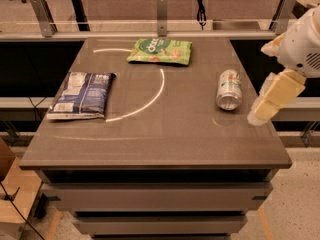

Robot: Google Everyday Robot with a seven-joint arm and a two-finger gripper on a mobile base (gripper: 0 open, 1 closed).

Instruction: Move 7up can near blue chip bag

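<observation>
The 7up can (229, 89) is laid on its side on the right part of the table (150, 149), with the shiny metal end turned to the front. The blue chip bag (82, 95) is placed flat at the left side, well apart from the can. Between them a white curved line is seen on the table surface. A green snack bag (160, 51) is laid near the far edge. The gripper (265, 106) is held just beside the can, over the right edge of the table; it is spread fully open.
</observation>
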